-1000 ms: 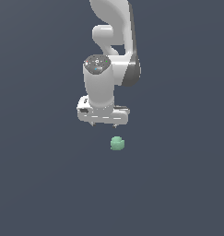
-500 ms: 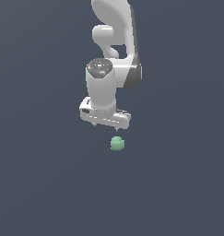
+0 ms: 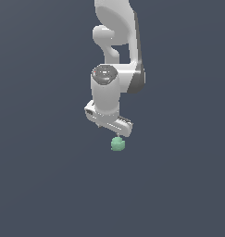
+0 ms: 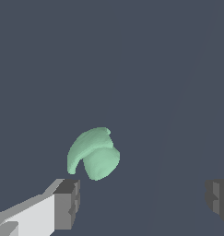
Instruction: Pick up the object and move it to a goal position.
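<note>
Just under the gripper (image 3: 115, 134) sits the object (image 3: 117, 144), almost touching its lower edge in the exterior view. On the wrist view the object (image 4: 94, 154) lies off-centre, close to one fingertip (image 4: 67, 203) and well apart from the other; the jaws stand wide, holding nothing. This looks like the approach step. Next, the gripper likely needs to centre over the object, descend, then close.

Plain dark grey-blue floor (image 3: 49, 185), no markings. One mint-green object (image 3: 117, 144) on it. In the wrist view the object looks lumpy, not round.
</note>
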